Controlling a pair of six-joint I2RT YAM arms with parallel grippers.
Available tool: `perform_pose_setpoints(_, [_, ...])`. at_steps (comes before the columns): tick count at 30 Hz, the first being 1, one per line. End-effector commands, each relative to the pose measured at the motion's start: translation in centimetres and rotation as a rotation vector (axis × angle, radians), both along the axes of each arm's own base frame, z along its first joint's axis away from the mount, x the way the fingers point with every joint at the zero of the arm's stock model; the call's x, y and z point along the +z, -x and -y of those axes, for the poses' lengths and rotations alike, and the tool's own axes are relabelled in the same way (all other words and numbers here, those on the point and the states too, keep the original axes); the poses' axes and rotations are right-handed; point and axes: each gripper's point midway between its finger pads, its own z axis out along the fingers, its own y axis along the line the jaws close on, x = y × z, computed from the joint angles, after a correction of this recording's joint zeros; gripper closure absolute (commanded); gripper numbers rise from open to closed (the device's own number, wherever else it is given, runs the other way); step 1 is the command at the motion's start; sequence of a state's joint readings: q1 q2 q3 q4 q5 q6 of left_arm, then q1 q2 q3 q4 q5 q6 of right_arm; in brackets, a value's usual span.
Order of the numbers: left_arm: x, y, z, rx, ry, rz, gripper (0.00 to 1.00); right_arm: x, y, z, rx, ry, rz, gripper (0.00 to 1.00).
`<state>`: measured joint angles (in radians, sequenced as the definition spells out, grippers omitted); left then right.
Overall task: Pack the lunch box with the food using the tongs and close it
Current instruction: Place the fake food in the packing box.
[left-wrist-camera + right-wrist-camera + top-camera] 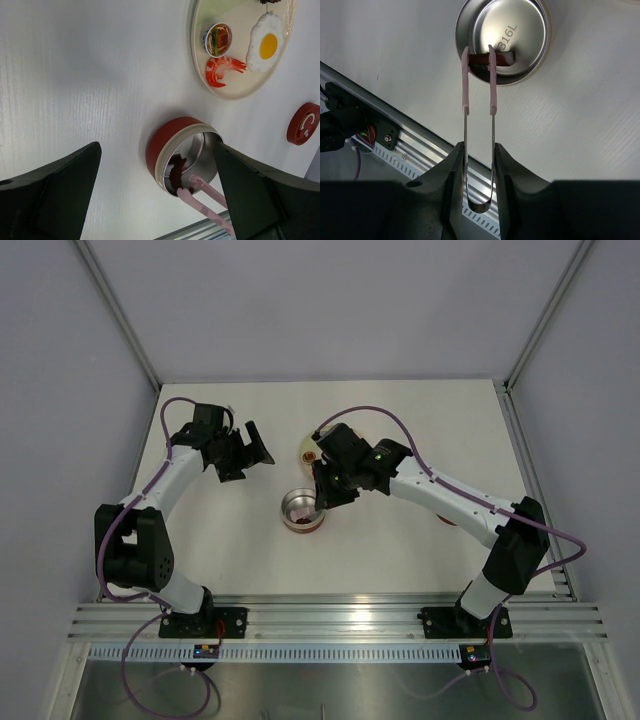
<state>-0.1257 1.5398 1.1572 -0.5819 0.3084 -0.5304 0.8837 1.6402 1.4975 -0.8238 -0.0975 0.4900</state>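
Observation:
The lunch box (302, 510) is a shiny round tin with a red wall (167, 145), standing open on the white table. A dark brown sausage-like piece (495, 59) lies inside it (176, 170). My right gripper (479, 147) is shut on the pink-tipped tongs (465, 95), whose tips reach into the tin on either side of one end of the brown piece. I cannot tell whether they pinch it. My left gripper (157, 150) hangs open and empty to the left of the tin (245, 455). The red lid (304, 123) lies apart on the table.
A pale plate (235, 90) behind the tin holds a fried egg (266, 42), a red-and-white curled shrimp piece (222, 70) and a small bowl (218, 39). My right arm covers much of the plate (305, 452) from above. An aluminium rail (395, 145) runs along the near edge.

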Motion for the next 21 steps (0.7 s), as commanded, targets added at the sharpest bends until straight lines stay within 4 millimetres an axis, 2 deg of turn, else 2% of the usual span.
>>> perform_pose_setpoints(1, [2.1,-0.8,-0.2,-0.002,0.002,0.081,0.01,1.2,-1.3,-0.4,-0.005,-0.014,0.077,0.67])
perform_pose_setpoints(7, [2.1,-0.7,-0.2,-0.002,0.001,0.077,0.01,1.6,-1.8,-0.9,-0.010,-0.025,0.093,0.67])
perform_pose_setpoints(13, [1.9,-0.7,-0.2,-0.003,-0.002,0.075,0.01,3.7,-2.5,-0.7,-0.033,-0.055,0.157,0.78])
perform_pose_setpoints(21, [2.1,-0.6,-0.4,-0.002,-0.011,0.080,0.01,6.9,-6.5,2.2,-0.164,-0.030,0.293,0.83])
